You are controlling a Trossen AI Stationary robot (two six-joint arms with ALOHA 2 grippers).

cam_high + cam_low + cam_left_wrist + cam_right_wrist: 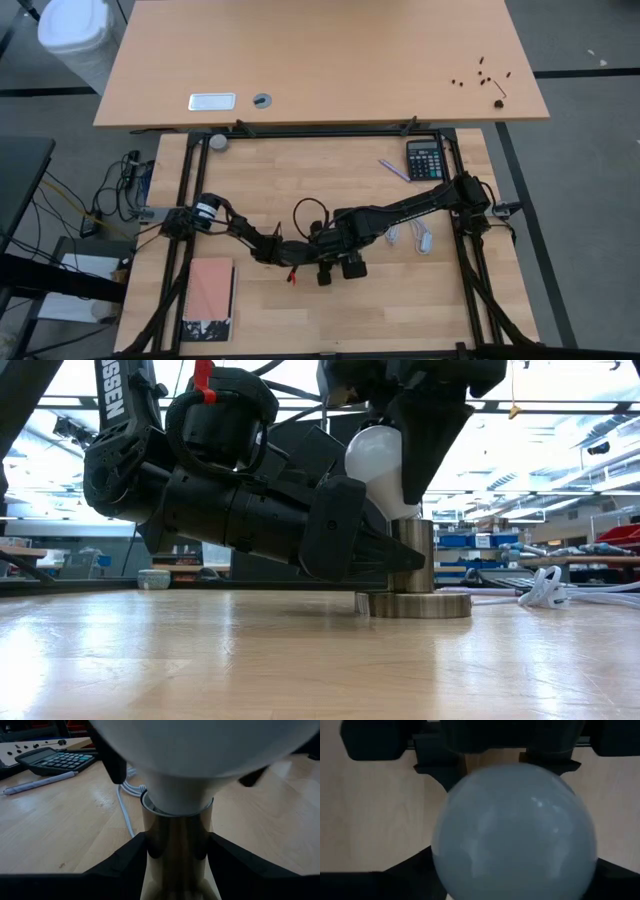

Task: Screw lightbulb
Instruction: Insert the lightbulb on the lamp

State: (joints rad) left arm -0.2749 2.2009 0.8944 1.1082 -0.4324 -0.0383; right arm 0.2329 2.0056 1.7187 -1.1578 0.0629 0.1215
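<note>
Pale wooden tabletop (330, 320) fills the lower half of the high view, and both my arms meet low and a little left of its centre. My left pincer (176, 851) lies nearly flat on the wood, its fingers (127, 857) clamped on either side of the metal socket (412, 555), pinning it upright on its round base. My right pincer (415, 455) comes down from above, its fingers opening around the white lightbulb (380, 465), whose neck sits right in the socket's mouth at the centre of the low view.

I judge the step to be turning the bulb home. To do it well I keep the bulb in line with the socket, press lightly, and twist only while the left holds the socket from spinning.

Open wood lies toward the bottom of the high view. A white cord (420, 238) trails just to the right, a calculator (425, 158) sits upper right, and a red book (210, 300) lies lower left, all well clear.
</note>
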